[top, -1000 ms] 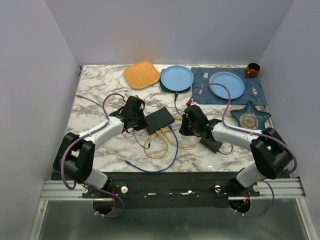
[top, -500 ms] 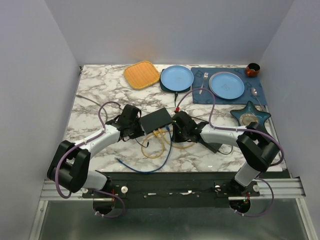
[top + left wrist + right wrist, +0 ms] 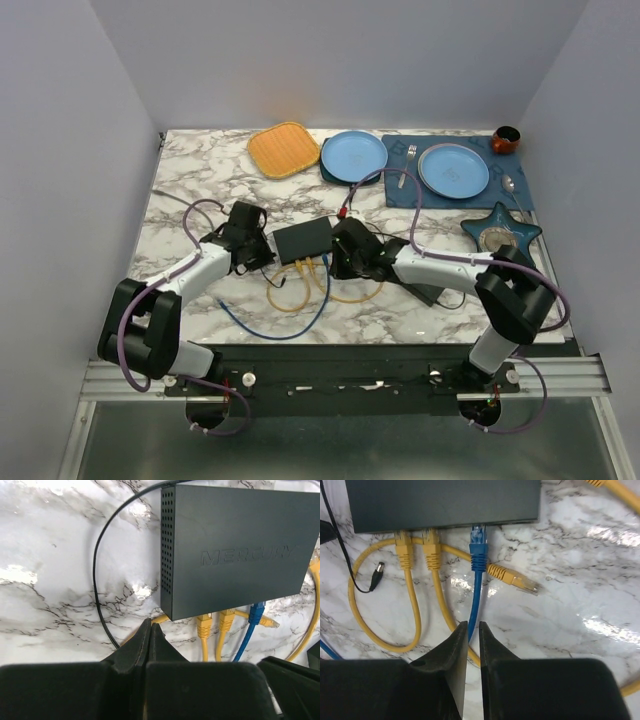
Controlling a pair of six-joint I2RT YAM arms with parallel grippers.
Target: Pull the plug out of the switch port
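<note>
The switch (image 3: 303, 240) is a flat black box; it shows in the left wrist view (image 3: 235, 545) and the right wrist view (image 3: 445, 500). Its near edge holds two yellow plugs (image 3: 404, 550) and a blue plug (image 3: 478, 550), all seated. My right gripper (image 3: 473, 625) sits just in front of the ports (image 3: 342, 256). Its jaws stand a cable's width apart, with the blue cable (image 3: 476, 595) running into the gap. My left gripper (image 3: 149, 626) is shut and empty, beside the switch's left end (image 3: 254, 246).
A loose yellow plug (image 3: 512, 579) and a black barrel plug (image 3: 376, 575) lie by the cables. Yellow and blue cable loops (image 3: 300, 295) spread toward the front. A power brick (image 3: 430, 293) lies to the right. Plates (image 3: 354, 156) and an orange dish (image 3: 284, 149) stand behind, and a star dish (image 3: 500, 232) stands at the right.
Both arms have moved left, and the switch has slid left with its cables. My right gripper has come closer to the switch's port edge.
</note>
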